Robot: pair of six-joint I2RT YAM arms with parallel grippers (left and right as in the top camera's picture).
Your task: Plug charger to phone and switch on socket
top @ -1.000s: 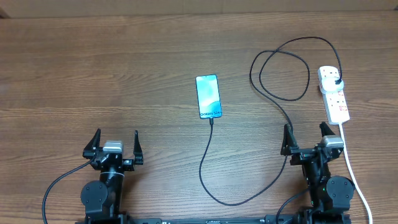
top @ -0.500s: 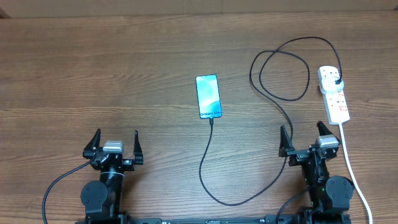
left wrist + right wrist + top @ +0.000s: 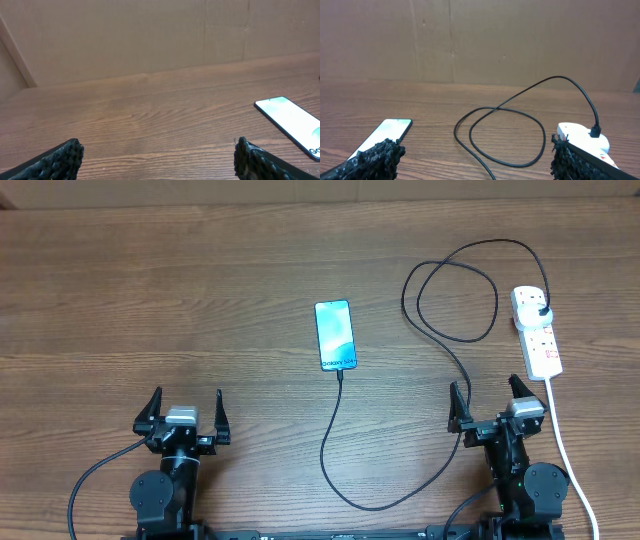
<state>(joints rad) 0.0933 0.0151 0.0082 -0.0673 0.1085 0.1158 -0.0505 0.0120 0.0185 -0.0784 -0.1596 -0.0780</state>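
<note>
The phone [image 3: 336, 335] lies flat mid-table with its light blue screen lit. It also shows in the left wrist view [image 3: 292, 121] and the right wrist view [image 3: 386, 133]. The black charger cable [image 3: 335, 450] has its tip at the phone's near end. It curves near the front edge, loops [image 3: 500, 135] at the right and ends in a black plug [image 3: 541, 311] in the white socket strip [image 3: 536, 333]. My left gripper [image 3: 180, 411] is open and empty at the front left. My right gripper [image 3: 488, 402] is open and empty, just in front of the socket.
The socket's thick white cord [image 3: 572, 470] runs along the right side to the front edge, close to my right arm. A brown cardboard wall [image 3: 150, 35] stands behind the wooden table [image 3: 150, 300].
My right gripper has shifted slightly left and away from the front edge. The left arm, phone, cable and socket have not moved.
</note>
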